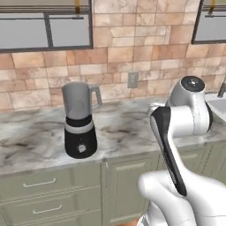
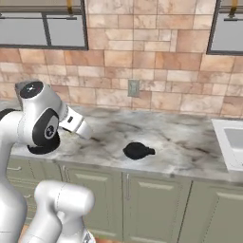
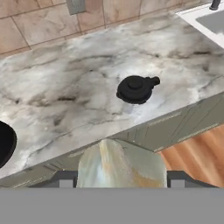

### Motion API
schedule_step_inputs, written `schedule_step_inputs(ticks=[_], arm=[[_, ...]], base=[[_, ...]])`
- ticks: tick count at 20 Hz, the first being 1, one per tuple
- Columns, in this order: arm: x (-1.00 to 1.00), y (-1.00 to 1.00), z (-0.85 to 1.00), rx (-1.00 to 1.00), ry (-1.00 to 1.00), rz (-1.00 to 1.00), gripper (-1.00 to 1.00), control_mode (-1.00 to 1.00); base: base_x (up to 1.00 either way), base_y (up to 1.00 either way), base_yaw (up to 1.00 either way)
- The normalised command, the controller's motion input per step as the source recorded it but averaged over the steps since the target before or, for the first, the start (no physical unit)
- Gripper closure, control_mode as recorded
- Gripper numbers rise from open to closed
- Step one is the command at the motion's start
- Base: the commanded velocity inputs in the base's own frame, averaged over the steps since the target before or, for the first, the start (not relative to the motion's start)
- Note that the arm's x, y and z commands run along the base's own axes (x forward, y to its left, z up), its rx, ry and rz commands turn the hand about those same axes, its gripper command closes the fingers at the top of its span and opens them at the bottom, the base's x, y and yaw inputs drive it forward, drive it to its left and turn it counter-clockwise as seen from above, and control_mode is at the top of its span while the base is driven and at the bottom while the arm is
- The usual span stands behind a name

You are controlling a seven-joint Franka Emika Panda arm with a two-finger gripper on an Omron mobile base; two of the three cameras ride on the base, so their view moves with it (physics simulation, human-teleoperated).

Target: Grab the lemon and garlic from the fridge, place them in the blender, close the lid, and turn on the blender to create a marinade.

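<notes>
One blender (image 1: 80,123), one lid (image 2: 137,151), one garlic bulb (image 3: 120,161), all at a single stretch of marble counter (image 1: 35,141).

The blender stands upright towards the left of the counter: round black base with a pale front knob, silver-grey band, and a translucent grey jar with its handle on the right. The jar's mouth is uncovered, and I cannot tell whether anything lies inside. In the right base view only part of its black base and an edge of its grey jar show behind the arm's wrist.

The lid lies flat on the counter, well apart from the blender to the right, between it and the sink (image 2: 232,142). It is round and black, with a raised knob on top and a small tab sticking out at one side.

The gripper (image 3: 120,180) has its two dark fingertips set wide apart on either side of the garlic bulb, a pale, streaked, rounded thing gripped between them. In the hand view, the bulb hangs in front of the counter's front edge, over the green-grey cabinet fronts, with the lid beyond it on the marble.

Around: one grey wall outlet (image 1: 132,80) in the tan brick backsplash, two dark-framed windows above, two drawers under the blender, cabinet doors to their right, and wood floor below. The arm's white links rise in front of the cabinets, to the right of the blender
</notes>
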Motion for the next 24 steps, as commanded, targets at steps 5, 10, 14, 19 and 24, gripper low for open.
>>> schedule_step_inputs(ticks=[5,10,14,19,24], arm=[[0.00,0.00,0.00,0.00,0.00,0.00,1.00,1.00],[0.00,0.00,0.00,0.00,0.00,0.00,1.00,1.00],[0.00,0.00,0.00,0.00,0.00,0.00,1.00,1.00],[0.00,0.00,0.00,0.00,0.00,0.00,1.00,1.00],[0.00,-0.02,0.01,0.02,0.00,0.00,1.00,-1.00]], base=[[0.53,-0.30,0.28],[0.49,-0.34,0.25],[0.29,-0.33,0.18],[0.11,-0.03,0.05],[0.00,-0.03,0.00]])
